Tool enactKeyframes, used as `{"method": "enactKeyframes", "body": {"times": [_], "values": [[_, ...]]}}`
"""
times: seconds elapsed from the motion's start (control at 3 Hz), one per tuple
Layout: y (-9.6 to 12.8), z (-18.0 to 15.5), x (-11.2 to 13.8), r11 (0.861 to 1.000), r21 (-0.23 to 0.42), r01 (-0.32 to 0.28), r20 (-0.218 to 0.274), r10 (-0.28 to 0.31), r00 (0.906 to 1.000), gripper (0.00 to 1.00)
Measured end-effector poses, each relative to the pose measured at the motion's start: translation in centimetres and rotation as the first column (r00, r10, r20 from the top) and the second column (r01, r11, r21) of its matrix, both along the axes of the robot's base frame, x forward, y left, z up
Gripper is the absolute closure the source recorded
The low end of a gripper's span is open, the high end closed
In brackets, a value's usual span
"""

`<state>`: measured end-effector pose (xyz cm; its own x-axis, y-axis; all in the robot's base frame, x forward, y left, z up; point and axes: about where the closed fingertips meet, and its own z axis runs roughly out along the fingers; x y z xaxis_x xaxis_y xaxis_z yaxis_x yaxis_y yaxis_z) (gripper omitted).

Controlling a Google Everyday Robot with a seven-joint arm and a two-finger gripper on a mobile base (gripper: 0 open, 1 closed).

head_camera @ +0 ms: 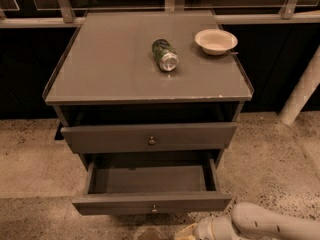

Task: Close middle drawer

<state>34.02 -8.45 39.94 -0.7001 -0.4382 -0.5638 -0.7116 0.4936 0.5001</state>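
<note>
The middle drawer (125, 204) is a grey flat front with a small round knob (154, 208). It is pulled well out, and its inside (150, 178) is bare. My gripper (188, 232) is at the bottom edge of the view, just below and in front of the drawer front's right half. Only its yellowish tip and white wrist show. The white arm (270, 226) runs off to the lower right.
The taller top drawer (100, 137) with a larger knob (151, 140) stands slightly out. A green can (164, 54) lying on its side and a white bowl (216, 40) are on the cabinet top (110, 64). A white post (302, 91) stands at right. The floor is speckled.
</note>
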Motion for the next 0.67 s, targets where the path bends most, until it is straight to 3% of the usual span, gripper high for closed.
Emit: {"method": "enactKeyframes", "body": {"times": [0.33,0.67], "values": [[-1.1,-2.5,3.4,0.993,-0.081,0.08,0.049,-0.076,0.9959,1.0],[-2.0,-4.0,7.4,0.98,-0.141,0.144,0.112,-0.128,0.9853,1.0]]}}
